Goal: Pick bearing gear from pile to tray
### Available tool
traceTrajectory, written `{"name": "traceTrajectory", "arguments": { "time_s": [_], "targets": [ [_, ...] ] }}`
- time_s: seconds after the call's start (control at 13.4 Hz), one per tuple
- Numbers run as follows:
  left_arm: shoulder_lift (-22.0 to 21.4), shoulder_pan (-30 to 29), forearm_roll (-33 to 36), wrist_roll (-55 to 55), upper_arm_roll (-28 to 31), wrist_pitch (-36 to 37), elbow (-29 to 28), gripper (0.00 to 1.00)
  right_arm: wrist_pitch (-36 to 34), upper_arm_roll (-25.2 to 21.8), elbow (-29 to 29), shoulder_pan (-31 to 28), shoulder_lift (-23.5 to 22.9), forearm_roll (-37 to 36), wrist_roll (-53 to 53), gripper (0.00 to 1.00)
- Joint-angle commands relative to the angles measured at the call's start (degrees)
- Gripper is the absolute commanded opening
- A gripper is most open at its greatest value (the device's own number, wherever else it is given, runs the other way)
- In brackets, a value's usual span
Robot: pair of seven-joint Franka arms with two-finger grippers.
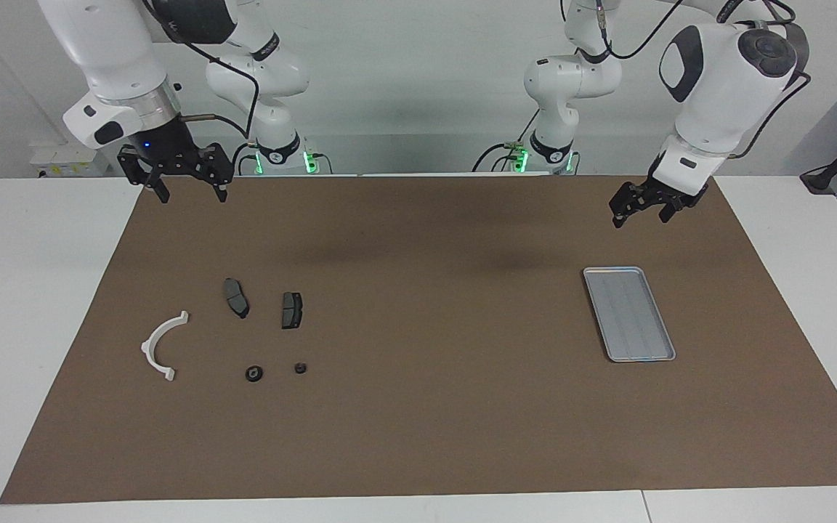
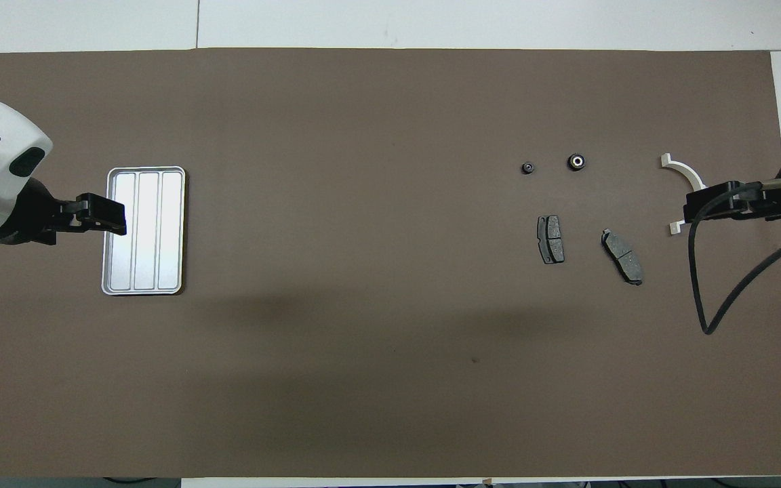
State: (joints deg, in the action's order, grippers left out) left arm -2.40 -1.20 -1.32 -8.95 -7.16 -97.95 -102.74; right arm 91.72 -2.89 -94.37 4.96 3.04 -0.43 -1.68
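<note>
The pile lies toward the right arm's end of the mat. It holds a white arc bracket (image 1: 163, 345) (image 2: 687, 175), two dark brake-pad plates (image 1: 236, 297) (image 1: 291, 309), a black round bearing gear (image 1: 253, 373) (image 2: 576, 162) with a pale centre, and a smaller black round piece (image 1: 301, 368) (image 2: 529, 167). The silver tray (image 1: 629, 312) (image 2: 144, 230) lies empty toward the left arm's end. My right gripper (image 1: 192, 193) (image 2: 692, 207) hangs open high over the mat, well above the pile. My left gripper (image 1: 640, 214) (image 2: 116, 220) hangs open, high above the tray's edge and holding nothing.
A brown mat (image 1: 418, 436) covers most of the white table (image 1: 26, 290). A black cable (image 2: 699, 285) loops down from the right arm over the mat beside the pile. Both arm bases stand at the table's robot end.
</note>
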Motion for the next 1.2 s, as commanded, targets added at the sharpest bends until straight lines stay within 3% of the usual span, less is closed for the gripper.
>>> {"name": "traceTrajectory", "arguments": {
  "time_s": [0.0, 0.22, 0.52, 0.82, 0.97, 1.12],
  "targets": [
    [-0.7, -0.1, -0.6, 0.2, 0.0, 0.7, 0.2, 1.0, 4.0, 0.5, -3.4, 0.4, 0.8, 0.4, 1.2, 1.0],
    [-0.7, -0.1, -0.6, 0.2, 0.0, 0.7, 0.2, 1.0, 9.5, 0.5, -6.3, 2.5, -2.8, 0.1, -3.0, 1.0],
    [-0.7, -0.1, -0.6, 0.2, 0.0, 0.7, 0.2, 1.0, 14.9, 0.5, -5.3, 5.3, -12.6, -0.7, -8.2, 1.0],
    [-0.7, -0.1, -0.6, 0.2, 0.0, 0.7, 0.2, 1.0, 19.6, 0.6, 1.1, 6.4, -24.1, -0.9, -12.1, 1.0],
    [-0.6, -0.1, -0.6, 0.2, 0.0, 0.7, 0.2, 1.0, 23.1, 0.5, 1.5, 7.3, -28.4, -0.9, -15.0, 1.0],
    [-0.7, -0.1, -0.6, 0.2, 0.0, 0.7, 0.2, 1.0, 22.7, 0.5, 9.3, 8.2, -35.6, -0.7, -18.1, 1.0]
  ]
}}
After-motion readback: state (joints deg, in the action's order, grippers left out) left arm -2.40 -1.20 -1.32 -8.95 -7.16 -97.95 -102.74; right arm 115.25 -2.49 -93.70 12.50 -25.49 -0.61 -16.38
